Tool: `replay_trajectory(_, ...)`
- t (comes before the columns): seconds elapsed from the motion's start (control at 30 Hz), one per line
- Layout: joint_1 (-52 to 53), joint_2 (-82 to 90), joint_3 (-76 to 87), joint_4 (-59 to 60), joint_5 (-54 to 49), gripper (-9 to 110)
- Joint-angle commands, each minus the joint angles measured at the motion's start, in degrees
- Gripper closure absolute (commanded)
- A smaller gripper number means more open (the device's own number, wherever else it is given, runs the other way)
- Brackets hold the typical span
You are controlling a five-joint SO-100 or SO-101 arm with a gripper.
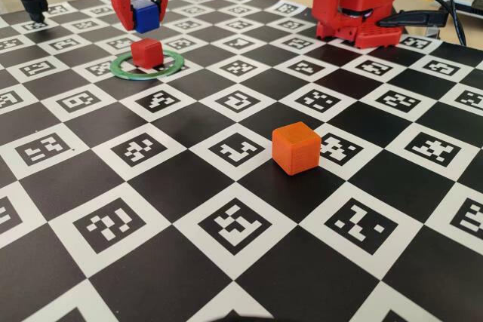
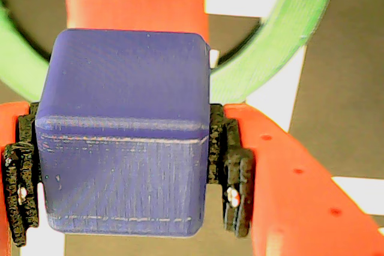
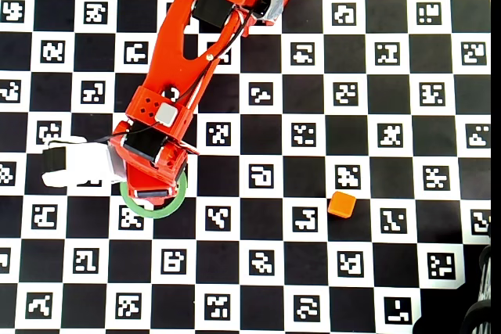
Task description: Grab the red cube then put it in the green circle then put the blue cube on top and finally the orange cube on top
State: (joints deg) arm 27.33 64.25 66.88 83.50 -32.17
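gripper (image 1: 146, 14) clamped on the blue cube (image 1: 146, 15), held above and just behind the red cube (image 1: 146, 52) | red cube sat inside the green circle (image 1: 170, 68) | orange cube (image 1: 296, 148) well apart on the tabletop (image 1: 189, 118) | risk i saw: releasing off-centre or tilted could tip blue off red, or nudge red out of the ring

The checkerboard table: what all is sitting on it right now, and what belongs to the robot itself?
Red cube: one, red, inside the green circle.
Green circle: one flat green ring, far left of the board in the fixed view.
Blue cube: one, deep blue, held above the red cube.
Orange cube: one, orange, alone mid-board.
Checkerboard table: one, black and white with markers.
Gripper: one, red, shut on the blue cube.
Arm base: one, red, far edge.
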Motion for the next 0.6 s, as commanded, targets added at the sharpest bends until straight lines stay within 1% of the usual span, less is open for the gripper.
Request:
replay_trajectory(0.0, -0.26, 2.37, -0.26, -1.23, -0.70, 93)
replay_trajectory(0.57, 0.53, 0.88, 0.70, -3.52, -2.20, 93)
